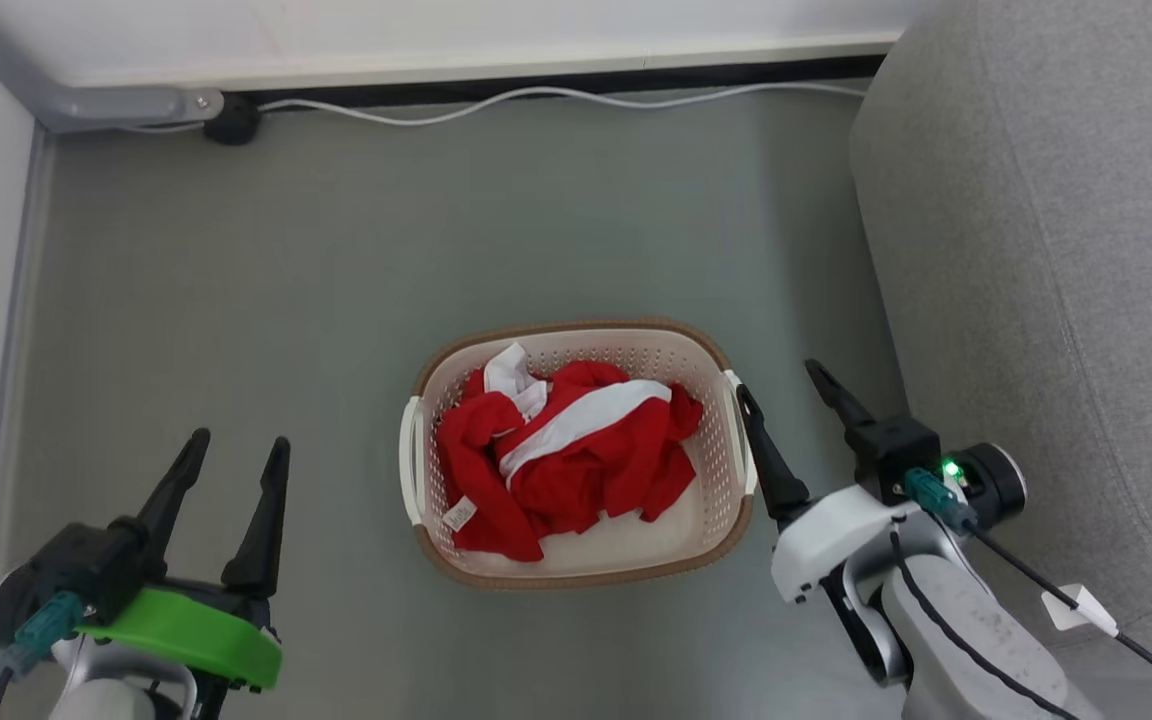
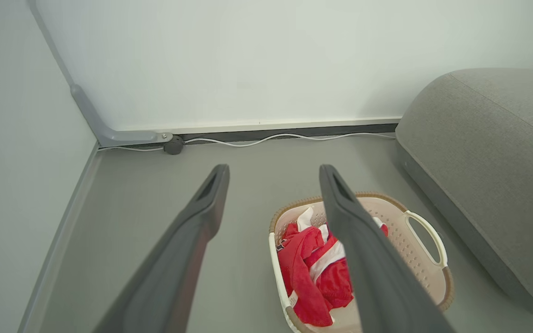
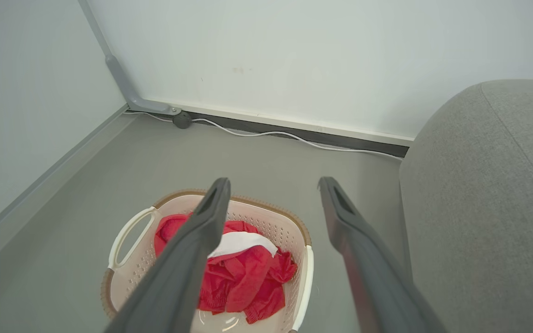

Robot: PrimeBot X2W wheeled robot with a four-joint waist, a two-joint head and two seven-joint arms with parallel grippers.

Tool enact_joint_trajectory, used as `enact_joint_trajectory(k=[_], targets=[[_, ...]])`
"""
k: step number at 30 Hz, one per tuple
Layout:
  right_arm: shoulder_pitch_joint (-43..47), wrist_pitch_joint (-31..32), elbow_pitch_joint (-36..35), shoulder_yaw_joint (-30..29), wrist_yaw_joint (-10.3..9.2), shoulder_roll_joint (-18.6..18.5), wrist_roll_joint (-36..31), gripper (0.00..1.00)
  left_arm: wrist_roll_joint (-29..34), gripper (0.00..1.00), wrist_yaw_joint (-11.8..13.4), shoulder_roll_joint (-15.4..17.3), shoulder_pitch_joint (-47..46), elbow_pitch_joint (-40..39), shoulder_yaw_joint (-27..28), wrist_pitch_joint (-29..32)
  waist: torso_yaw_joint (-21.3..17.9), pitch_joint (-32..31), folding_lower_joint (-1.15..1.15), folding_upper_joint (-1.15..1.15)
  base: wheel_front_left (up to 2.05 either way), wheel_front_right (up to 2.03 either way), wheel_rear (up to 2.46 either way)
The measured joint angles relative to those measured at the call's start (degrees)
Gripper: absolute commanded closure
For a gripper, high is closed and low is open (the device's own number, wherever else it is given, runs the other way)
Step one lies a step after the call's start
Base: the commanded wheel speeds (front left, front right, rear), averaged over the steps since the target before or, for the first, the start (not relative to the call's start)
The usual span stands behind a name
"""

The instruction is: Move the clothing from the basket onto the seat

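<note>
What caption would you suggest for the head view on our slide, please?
Left hand and right hand, both open, flank the basket of red clothing beside the grey seat.

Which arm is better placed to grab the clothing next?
Right, likely: the right gripper, jaws open, sits beside the basket rim, with the seat on its side; the left gripper is farther off.

1. Bright, soft, even light; shadows are faint.
2. A darker band lies under the seat (image 2: 493, 152) edge.
3. Wrist views curve the grey corner strip (image 2: 86, 111); head view is sharp.
</note>
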Motion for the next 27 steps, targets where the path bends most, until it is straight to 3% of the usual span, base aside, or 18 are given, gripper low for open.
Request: enact_joint_trajectory(k=[13,27], targets=[[-7.90,-0.41,-6.41,1.07,-0.05,1.34,-3.71,0.00,-0.76,0.00,-0.13,5.02,-9.55,-1.70,-8.72,0.01,-3.22,10.08,0.00,0.00,0.00,0.00,0.00],[-12.10,-0.41,-12.95,0.67,-0.49,2.03,-4.72,0.00,-1.26,0.00,-0.13,10.57,-18.98,-2.13,-11.60,1.91,-9.85,21.04,0.01,0.00,0.00,0.00,0.00]])
